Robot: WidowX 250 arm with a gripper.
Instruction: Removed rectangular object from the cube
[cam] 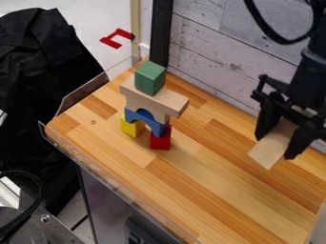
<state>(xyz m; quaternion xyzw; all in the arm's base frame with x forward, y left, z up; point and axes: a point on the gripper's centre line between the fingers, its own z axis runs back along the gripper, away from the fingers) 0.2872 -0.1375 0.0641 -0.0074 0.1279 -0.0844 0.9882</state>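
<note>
Looks flat and rectangular, in pale, plain wood with straight edges and square corners: the rectangular block (266, 153). Slants from upper right to lower left at the right side of the view, well apart from the block tower. Juts out past the fingertips at the lower end. Cannot tell of any contact or gap between that end and the table (213, 190).

Grips the block in the black hand (276, 146), with one finger along each long side. Keeps those fingers apart only by the width of the wood, closed onto both edges.

Stands upright on the table in the tower, from the bottom up: a yellow block (130, 127) beside a red block (161, 139), a blue arch (157, 127) across both, a pale wooden piece (134, 101), a long wooden plank (167, 101), and at the top a green block (149, 78).
</note>
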